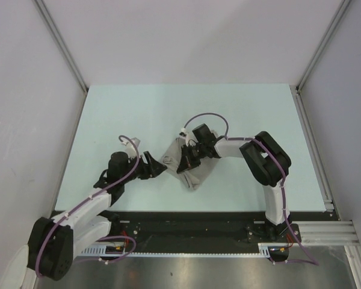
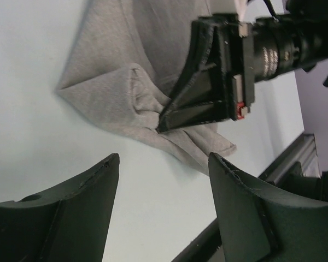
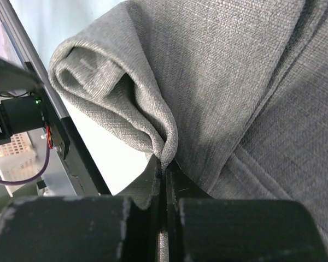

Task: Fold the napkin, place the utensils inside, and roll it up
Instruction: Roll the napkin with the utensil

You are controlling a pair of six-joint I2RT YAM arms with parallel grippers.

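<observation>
— What is there, biggest first?

— One pale worktop (image 1: 138, 114). Two arms reach over it from its near edge: the left arm (image 1: 90, 205) and the right arm (image 1: 268, 162). One grey napkin (image 1: 200, 177) lies rumpled and partly folded around the middle of the worktop, a little nearer the near edge. There are two pincers, one on each arm.

— How do the pincers stand?

— The left pincer (image 1: 154, 168) is just beside the napkin's left side. Its fingers are spread wide with nothing between them. The right pincer (image 1: 186, 162) is over the napkin, clamped on a fold of it.

— Which view shows what?

— Only the top view shows both arms and all of the worktop. The left wrist view shows the left pincer (image 2: 163, 164) gaping over bare worktop, and the napkin (image 2: 109, 93) beyond it. There the right pincer (image 2: 163, 126) has its tip at a crease. The right wrist view alone shows the grip itself. In it the right pincer (image 3: 164, 170) has its fingers pressed together, with a ridge of the napkin (image 3: 235, 82) pinched between them.
</observation>
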